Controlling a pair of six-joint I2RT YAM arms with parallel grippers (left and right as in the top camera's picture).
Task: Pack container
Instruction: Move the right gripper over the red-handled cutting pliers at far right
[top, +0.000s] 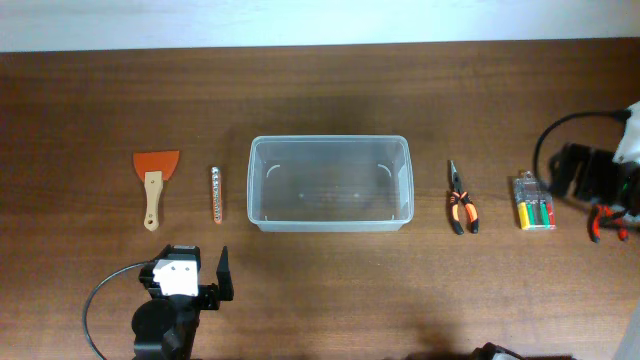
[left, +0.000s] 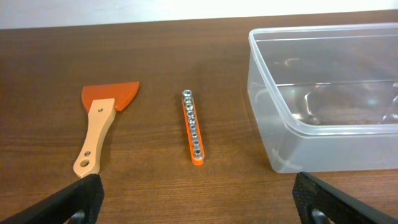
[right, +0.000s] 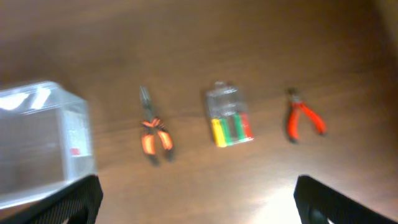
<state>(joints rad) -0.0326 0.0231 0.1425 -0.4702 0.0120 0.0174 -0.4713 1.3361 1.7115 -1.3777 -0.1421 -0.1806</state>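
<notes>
- Near the bench's front edge, left gripper (left: 199, 202): jaws spread wide, empty, short of every tool. Right gripper (right: 199, 202), by the right edge: jaws spread as well, empty.
- Nearest targets lie flat on the wood: bit strip (top: 216, 195) and scraper (top: 155, 175) on the left, pliers (top: 460, 205) on the right. A shallow pinch likely slips; a deep one digs into the bench.
- Red cutters (right: 303, 118) sit close under the right arm: awkward reach, easy to knock.
- Container (top: 255, 185) is mid-bench, empty and probably light. Clip its rim on a drop and it slides.
</notes>
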